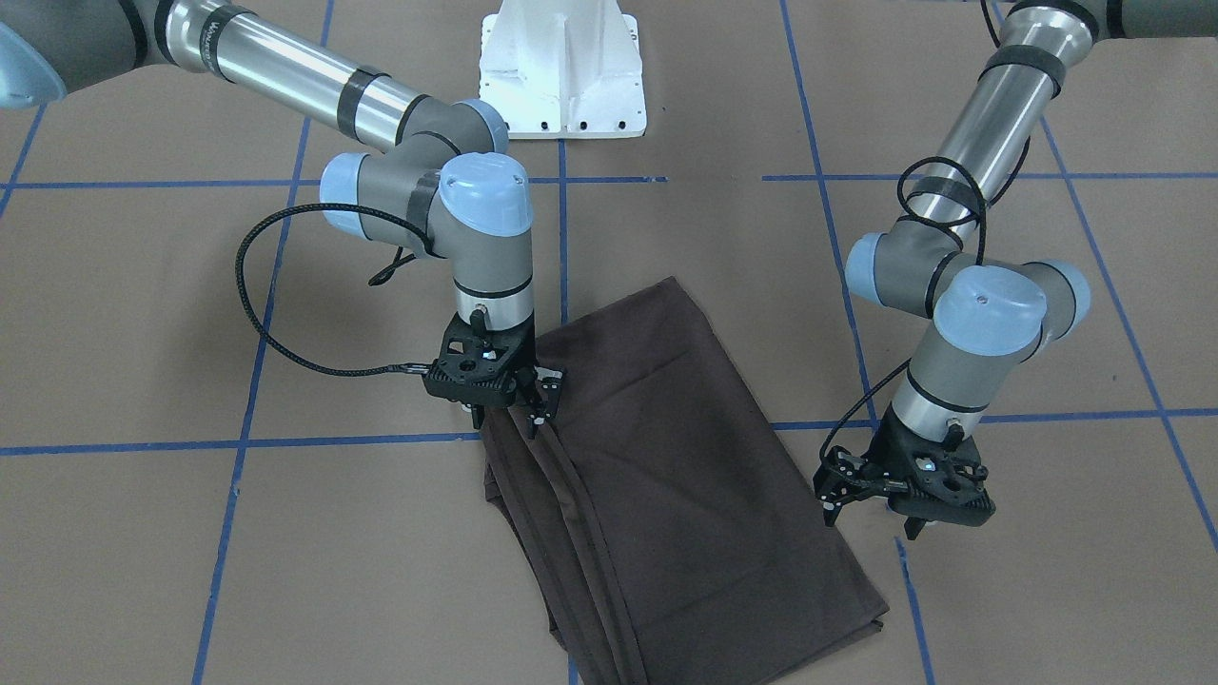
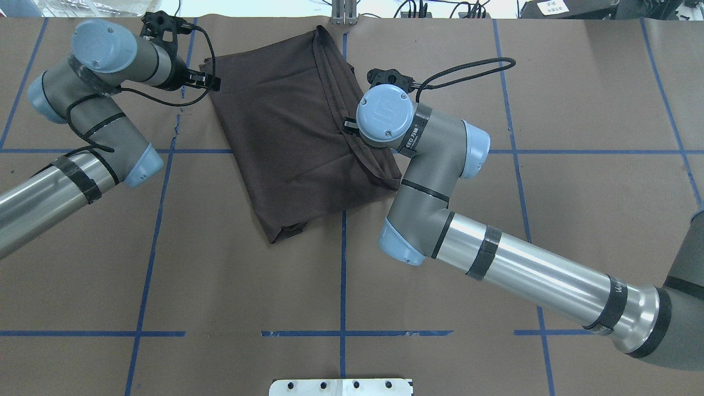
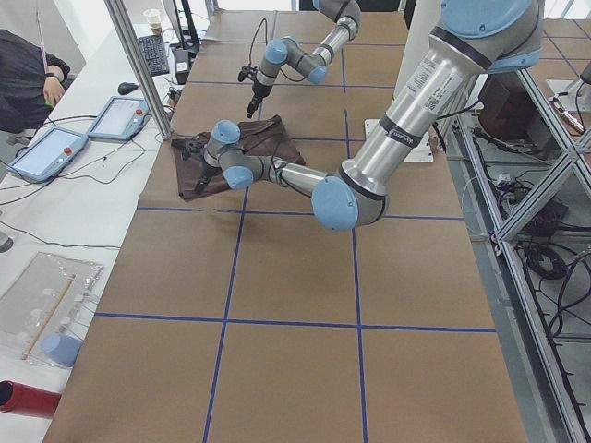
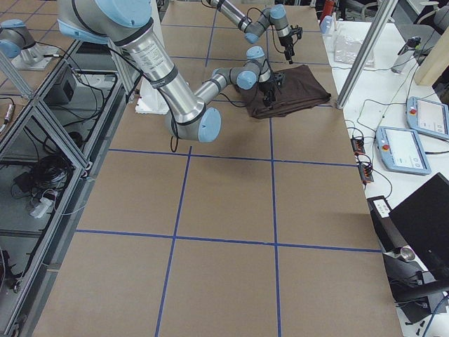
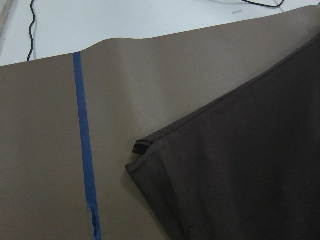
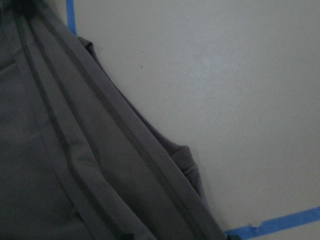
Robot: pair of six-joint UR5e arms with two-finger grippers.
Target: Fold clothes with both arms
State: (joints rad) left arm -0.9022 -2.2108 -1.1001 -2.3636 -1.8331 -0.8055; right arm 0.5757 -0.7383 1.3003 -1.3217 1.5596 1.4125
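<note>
Shirt (image 1: 666, 457) lies folded in a slanted oblong, out in front of the white base (image 1: 561, 76).

Front view: the right gripper (image 1: 509, 419) hovers above the stacked hems (image 1: 561, 533); it is parted. The left gripper (image 1: 871, 518), jaws wide, hangs beside the opposite edge. Each should catch every layer.

Overhead view: the bare table (image 2: 495, 220) toward the base gives folding room, while the table's far edge runs close beyond the shirt.
</note>
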